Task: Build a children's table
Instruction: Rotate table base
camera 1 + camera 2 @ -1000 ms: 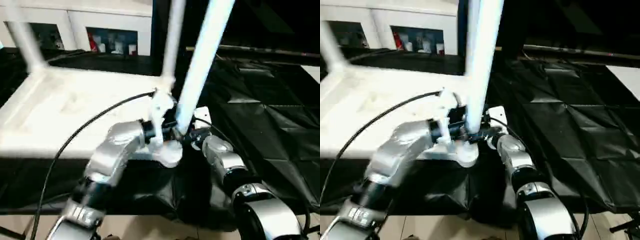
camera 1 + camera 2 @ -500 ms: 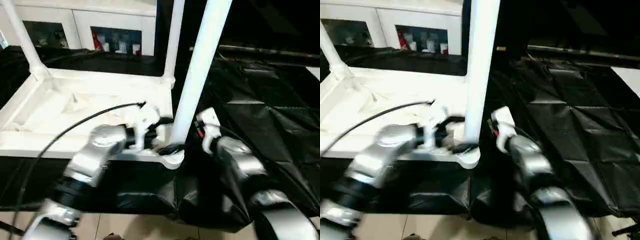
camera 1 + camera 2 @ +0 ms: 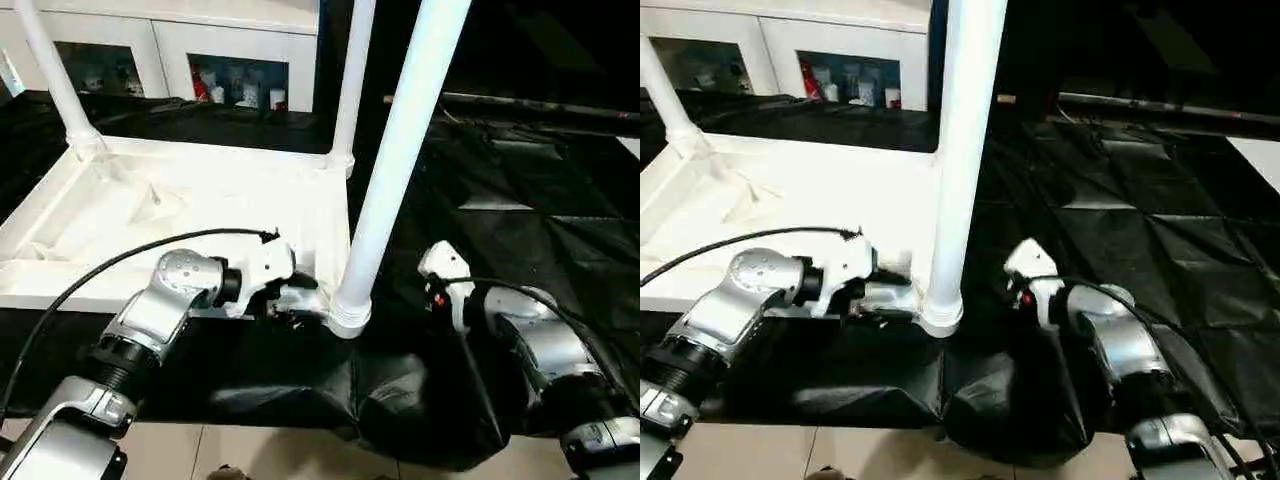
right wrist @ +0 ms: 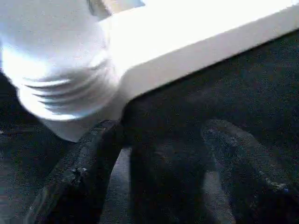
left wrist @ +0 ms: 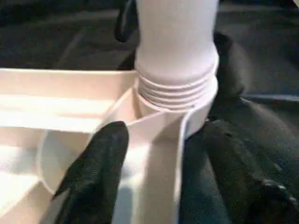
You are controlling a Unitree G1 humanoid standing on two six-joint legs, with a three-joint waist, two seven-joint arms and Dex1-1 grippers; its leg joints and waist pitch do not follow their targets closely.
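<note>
Both jaws open | left gripper straddles tabletop corner rim | right gripper clear

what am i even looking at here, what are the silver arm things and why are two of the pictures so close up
The silver arms belong to a humanoid robot that is building a children's table. Two pictures come from cameras in its head, looking down over its forearms. The two close-ups come from a camera on each wrist, looking along that arm's black fingers.

The white tabletop lies upside down on a black sheet, with white legs standing up from its corners. The near leg sits in its corner socket, with its screw ridges visible at the base.

The left gripper is at the tabletop's edge beside that socket, one finger over the plastic and the other outside it. The right gripper is off to the side, open and holding nothing. A white cabinet stands behind.
</note>
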